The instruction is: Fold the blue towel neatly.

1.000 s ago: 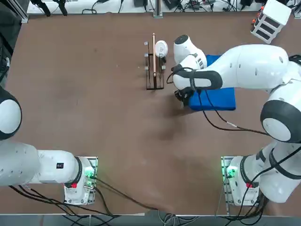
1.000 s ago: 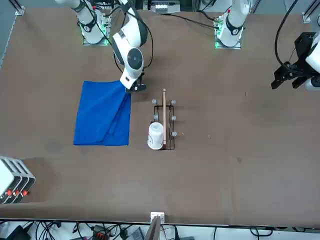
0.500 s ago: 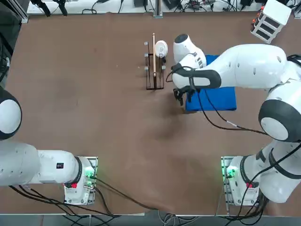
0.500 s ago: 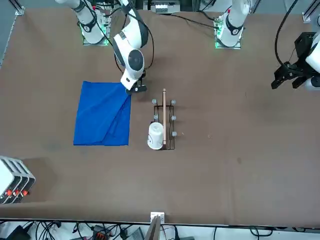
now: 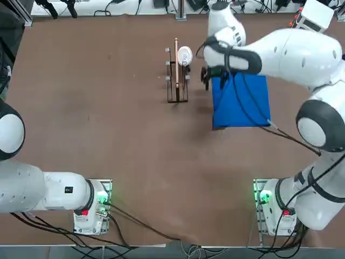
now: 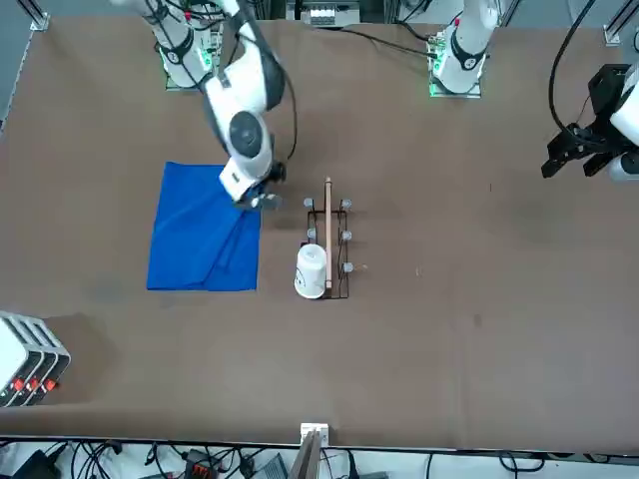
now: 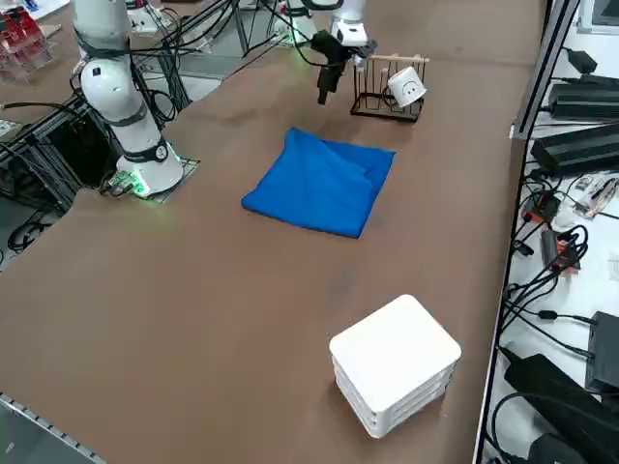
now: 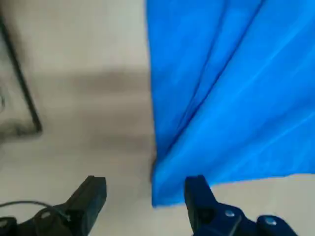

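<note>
- Blue towel (image 5: 240, 101) lies flat on counter (image 5: 108, 108), approx. rectangular w/ a doubled layer showing; at 3 o'clock of the wire rack (image 5: 177, 75) in top view.
- Right gripper (image 5: 213, 79) over towel's far corner by rack, fingers (image 8: 91, 194) spread wide, holding nothing.
- Judgement: one fold looks done; edges uneven, prob. another fold or tidy-up left.

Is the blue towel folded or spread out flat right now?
Folded: the blue towel lies as a compact rectangle with a layered flap edge across it; the right gripper is open above its edge.
</note>
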You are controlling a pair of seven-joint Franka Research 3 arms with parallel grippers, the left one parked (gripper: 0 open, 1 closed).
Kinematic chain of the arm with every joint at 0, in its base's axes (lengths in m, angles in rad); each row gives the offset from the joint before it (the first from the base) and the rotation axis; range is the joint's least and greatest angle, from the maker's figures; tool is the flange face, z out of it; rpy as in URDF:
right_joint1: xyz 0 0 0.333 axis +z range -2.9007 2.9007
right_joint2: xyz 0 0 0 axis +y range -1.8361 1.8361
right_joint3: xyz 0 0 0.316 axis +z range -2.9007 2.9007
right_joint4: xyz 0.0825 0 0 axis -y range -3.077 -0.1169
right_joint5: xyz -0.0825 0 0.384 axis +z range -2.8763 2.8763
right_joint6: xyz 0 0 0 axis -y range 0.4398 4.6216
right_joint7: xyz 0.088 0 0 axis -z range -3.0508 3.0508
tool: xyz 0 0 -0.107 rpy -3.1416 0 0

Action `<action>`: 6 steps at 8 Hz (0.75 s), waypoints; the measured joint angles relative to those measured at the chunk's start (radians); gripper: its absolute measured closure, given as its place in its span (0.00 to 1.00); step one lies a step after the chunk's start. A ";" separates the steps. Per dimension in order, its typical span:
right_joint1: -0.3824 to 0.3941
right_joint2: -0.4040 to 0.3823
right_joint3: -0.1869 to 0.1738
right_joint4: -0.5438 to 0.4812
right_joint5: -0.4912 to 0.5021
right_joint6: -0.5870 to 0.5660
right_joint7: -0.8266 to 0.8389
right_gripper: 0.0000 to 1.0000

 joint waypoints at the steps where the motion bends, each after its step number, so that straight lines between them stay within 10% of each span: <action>1: -0.047 0.060 -0.001 0.074 0.000 0.001 0.018 0.10; 6: -0.193 0.292 -0.001 0.247 -0.001 0.054 0.046 0.40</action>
